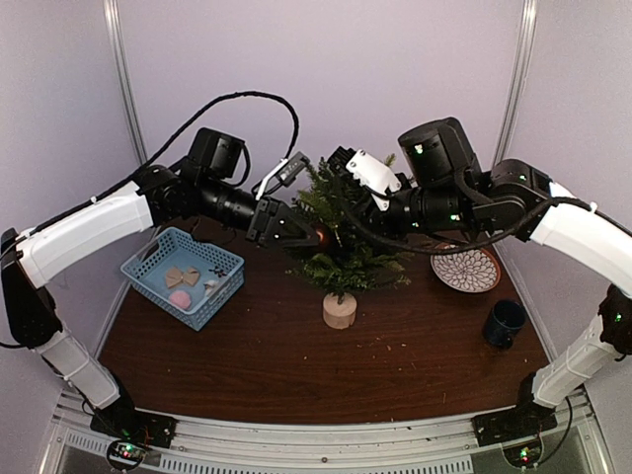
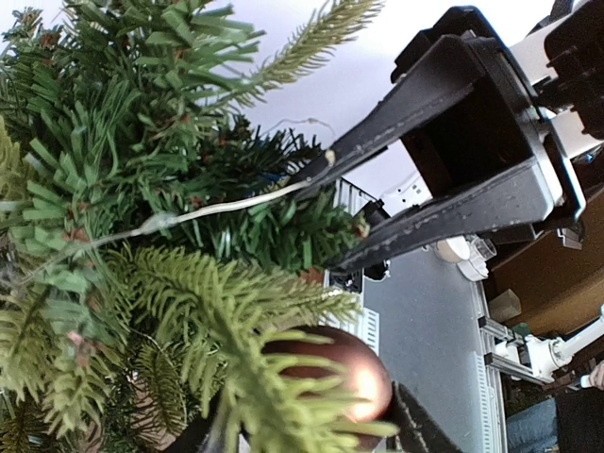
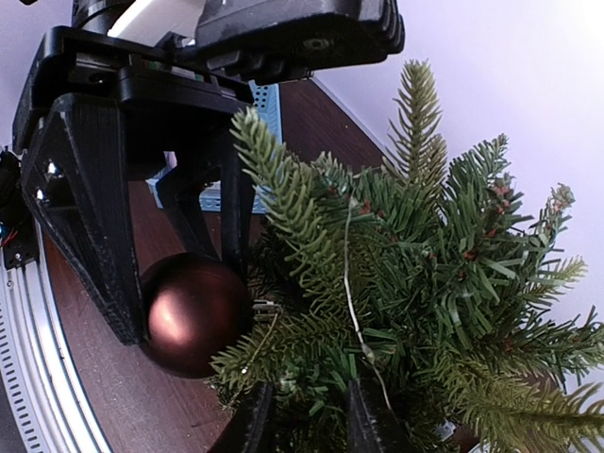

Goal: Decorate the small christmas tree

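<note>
The left gripper (image 1: 306, 234) grasped a brown ball (image 3: 195, 316), which touched the needles of the tree (image 1: 346, 247) just ahead of it. The right gripper (image 2: 342, 193) reached into the tree from opposite, jaws partly apart; whether they gripped something, I cannot tell.

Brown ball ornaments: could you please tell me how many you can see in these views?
1. The brown ball is held in the left hand, at the left side of the tree; more could be hidden among the branches.
</note>
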`<state>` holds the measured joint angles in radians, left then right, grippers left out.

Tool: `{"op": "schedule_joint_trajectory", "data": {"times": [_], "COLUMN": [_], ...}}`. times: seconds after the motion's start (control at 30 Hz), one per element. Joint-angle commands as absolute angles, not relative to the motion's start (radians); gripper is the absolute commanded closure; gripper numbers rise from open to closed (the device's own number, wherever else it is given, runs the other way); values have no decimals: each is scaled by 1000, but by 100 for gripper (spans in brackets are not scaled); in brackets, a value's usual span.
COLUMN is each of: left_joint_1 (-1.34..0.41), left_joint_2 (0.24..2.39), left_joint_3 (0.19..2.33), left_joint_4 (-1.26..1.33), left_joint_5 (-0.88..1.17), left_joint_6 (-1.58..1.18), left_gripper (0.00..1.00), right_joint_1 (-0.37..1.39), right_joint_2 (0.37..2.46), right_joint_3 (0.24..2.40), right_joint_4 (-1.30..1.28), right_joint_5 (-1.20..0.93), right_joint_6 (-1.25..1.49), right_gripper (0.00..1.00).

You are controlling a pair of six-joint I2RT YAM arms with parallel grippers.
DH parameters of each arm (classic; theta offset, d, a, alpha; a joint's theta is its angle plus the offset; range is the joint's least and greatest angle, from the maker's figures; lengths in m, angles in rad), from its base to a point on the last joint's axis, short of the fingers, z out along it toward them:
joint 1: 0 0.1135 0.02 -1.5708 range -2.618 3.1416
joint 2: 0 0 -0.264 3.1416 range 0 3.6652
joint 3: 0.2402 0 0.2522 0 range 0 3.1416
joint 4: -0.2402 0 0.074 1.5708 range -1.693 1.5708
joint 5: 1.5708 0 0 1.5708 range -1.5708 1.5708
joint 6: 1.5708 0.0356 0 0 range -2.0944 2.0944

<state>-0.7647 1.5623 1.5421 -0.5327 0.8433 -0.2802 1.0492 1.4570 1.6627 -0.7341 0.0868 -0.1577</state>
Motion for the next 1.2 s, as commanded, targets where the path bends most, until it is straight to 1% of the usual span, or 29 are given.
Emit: {"op": "schedule_joint_trajectory", "data": {"times": [0.0, 0.27, 0.4, 0.73, 1.03, 1.17], "left_joint_1": [-758, -758, -758, -758, -753, -717], "left_joint_2": [1524, 1490, 1479, 1452, 1395, 1343], "left_joint_3": [1527, 1497, 1482, 1427, 1349, 1286], "left_joint_4": [-516, -508, -508, -490, -402, -317], "left_joint_5": [843, 832, 813, 795, 773, 768], "left_joint_6": [-258, -249, -249, -249, -281, -364], "left_gripper": [47, 33, 28, 28, 27, 25], "right_joint_1": [1046, 1046, 1047, 1046, 1046, 1046], "right_joint_2": [1440, 1419, 1410, 1386, 1353, 1326], "right_joint_3": [1665, 1649, 1639, 1615, 1587, 1563], "right_joint_4": [-738, -731, -730, -724, -701, -680], "right_joint_5": [83, 68, 67, 60, 29, -9], "right_joint_6": [-152, -159, -160, -159, -166, -167], "right_gripper": [70, 67, 67, 65, 62, 59]}}
